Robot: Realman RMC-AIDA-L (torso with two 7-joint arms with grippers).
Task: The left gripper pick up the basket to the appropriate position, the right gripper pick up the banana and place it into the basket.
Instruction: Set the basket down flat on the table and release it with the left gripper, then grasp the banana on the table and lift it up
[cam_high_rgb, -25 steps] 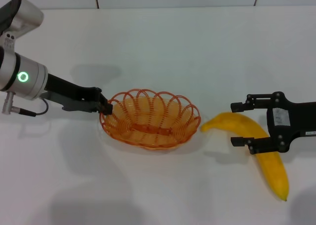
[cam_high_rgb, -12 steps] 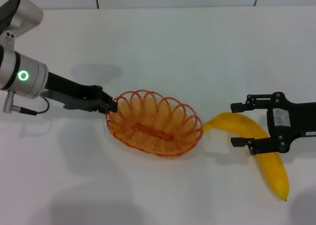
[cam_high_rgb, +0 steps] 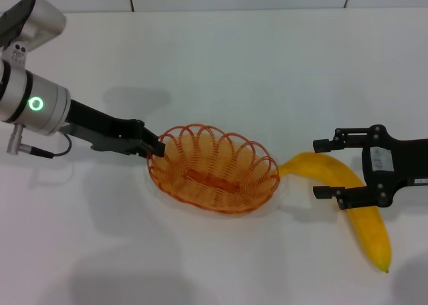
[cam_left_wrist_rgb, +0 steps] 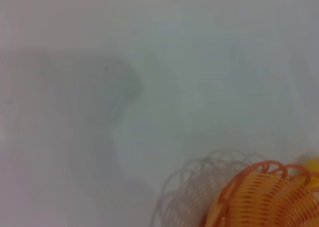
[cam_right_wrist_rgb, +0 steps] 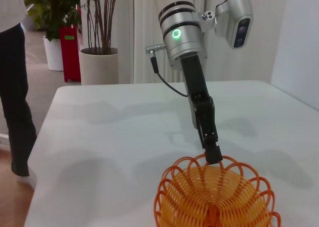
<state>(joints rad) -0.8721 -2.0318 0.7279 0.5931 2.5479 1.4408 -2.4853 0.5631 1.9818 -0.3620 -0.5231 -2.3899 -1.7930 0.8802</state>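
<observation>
From the head view we count one basket (cam_high_rgb: 214, 168) and one banana (cam_high_rgb: 350, 201) on the tabletop (cam_high_rgb: 221, 57). The banana's stem end points at the basket and its dark tip points away toward us. The left gripper (cam_high_rgb: 156, 147) is letting go of the basket's rim. The right gripper (cam_high_rgb: 326, 168) stands spread astride the banana. In the right wrist view we see the left gripper at the rim.

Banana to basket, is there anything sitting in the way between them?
Nothing visible. In the head view the banana lies on the white table beside the orange wire basket, its near tip almost at the scalloped rim. The right gripper straddles the banana, open; the left gripper is letting go of the basket's left rim.
</observation>
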